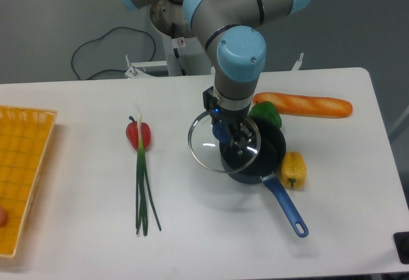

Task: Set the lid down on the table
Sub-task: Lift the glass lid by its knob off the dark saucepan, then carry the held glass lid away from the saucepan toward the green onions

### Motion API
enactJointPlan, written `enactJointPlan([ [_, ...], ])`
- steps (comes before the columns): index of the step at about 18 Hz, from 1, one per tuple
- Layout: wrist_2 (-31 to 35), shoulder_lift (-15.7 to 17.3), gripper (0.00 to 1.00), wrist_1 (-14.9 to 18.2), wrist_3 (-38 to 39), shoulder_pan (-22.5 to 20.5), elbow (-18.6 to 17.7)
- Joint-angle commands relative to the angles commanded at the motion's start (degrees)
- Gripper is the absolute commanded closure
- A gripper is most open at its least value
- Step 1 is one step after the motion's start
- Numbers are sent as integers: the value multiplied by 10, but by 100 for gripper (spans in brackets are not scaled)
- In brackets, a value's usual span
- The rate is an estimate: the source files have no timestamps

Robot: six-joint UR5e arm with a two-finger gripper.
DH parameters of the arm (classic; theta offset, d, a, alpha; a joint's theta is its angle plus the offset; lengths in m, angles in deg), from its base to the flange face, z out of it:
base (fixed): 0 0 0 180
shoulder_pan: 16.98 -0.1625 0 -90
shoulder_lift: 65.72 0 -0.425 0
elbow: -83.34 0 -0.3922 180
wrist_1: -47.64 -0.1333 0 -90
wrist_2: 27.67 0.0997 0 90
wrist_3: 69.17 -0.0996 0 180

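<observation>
The round glass lid (208,144) with its thin silver rim hangs well above the white table (192,229), shifted left so that it only partly overlaps the dark blue saucepan (268,158). My gripper (227,133) is shut on the lid's small dark blue knob, pointing straight down from the arm's blue wrist. The knob itself is plainly visible beside the fingers. The pan's long handle points toward the front right.
A red pepper (138,134) and green onion (143,190) lie left of the lid. Behind the pan are a green pepper (265,112) and a baguette (303,105); a yellow pepper (294,169) sits to its right. A yellow woven tray (19,171) is at the far left.
</observation>
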Motion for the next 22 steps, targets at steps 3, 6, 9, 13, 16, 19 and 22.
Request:
enactJointPlan([
  [3,-11,-5,61,-1,63,12,0],
  [6,-20,-14,61,-7,116,18,2],
  [9,-44,-22,61,-32,174,23,1],
  [13,-51,-42,61,-73,253,37,2],
  [16,-50,-58,61,-96,289,50,2],
  [19,-49,-69,61,-105,316,55,5],
  [22,-41,-82,61,-105,317,68,11],
])
